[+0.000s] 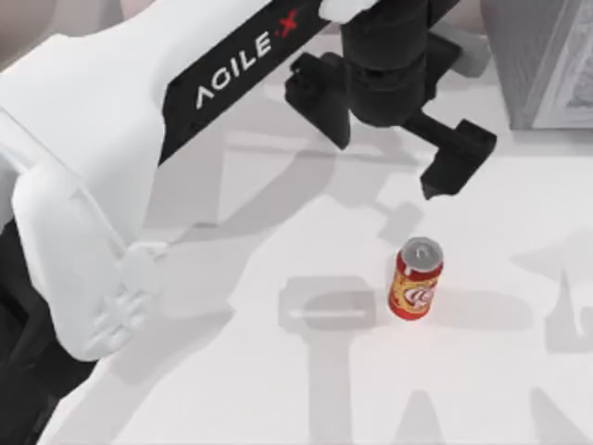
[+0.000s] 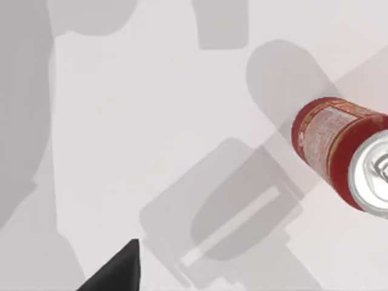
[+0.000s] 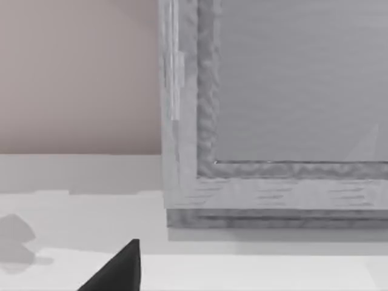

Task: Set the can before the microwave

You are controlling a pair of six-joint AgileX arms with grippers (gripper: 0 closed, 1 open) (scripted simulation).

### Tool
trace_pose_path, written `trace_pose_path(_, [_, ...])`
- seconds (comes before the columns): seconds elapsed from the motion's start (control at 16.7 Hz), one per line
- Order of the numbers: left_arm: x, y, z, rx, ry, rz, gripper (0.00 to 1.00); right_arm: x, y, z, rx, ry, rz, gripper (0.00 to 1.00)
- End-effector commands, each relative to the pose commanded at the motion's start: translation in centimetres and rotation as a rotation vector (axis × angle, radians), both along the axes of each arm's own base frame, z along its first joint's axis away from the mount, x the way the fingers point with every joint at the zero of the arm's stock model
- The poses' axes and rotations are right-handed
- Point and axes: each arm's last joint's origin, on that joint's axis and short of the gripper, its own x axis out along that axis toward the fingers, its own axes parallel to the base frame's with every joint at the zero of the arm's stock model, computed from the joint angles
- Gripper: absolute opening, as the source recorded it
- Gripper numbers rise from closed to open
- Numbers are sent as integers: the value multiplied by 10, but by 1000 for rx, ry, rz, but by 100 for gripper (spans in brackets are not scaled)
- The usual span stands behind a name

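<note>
Our left gripper (image 1: 389,144) hovers with fingers spread above the table (image 1: 232,389), holding nothing. The can (image 1: 415,280) stands upright just in front of it, ungrasped. Grasping and carrying it before the microwave (image 1: 547,56), at the top view's far right, both remain.

A white table (image 1: 278,389) spreads across the scene, crossed by soft grey shadows. At its far right corner stands a speckled grey box (image 1: 542,65), with a raised frame around a smoother, paler panel. Beyond the table's far edge rises a plain pinkish wall (image 3: 79,73).
</note>
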Motion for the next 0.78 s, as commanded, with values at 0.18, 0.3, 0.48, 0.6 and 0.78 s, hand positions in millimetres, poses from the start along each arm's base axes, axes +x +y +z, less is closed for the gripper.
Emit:
trace_pose_path(0.18, [-7, -32, -34, 72, 64, -44, 100, 0, 0, 0, 0, 0, 0, 100])
trace_pose_path(0.3, [-13, -45, -51, 106, 91, -63, 100, 0, 0, 0, 0, 0, 0, 100])
trace_pose_path(0.48, [-19, -54, -64, 132, 110, -77, 100, 0, 0, 0, 0, 0, 0, 100])
trace_pose_path(0.6, [-19, -54, -64, 132, 110, -78, 100, 0, 0, 0, 0, 0, 0, 100])
trace_pose_path(0.78, [-17, -53, -65, 133, 112, -73, 100, 0, 0, 0, 0, 0, 0, 100])
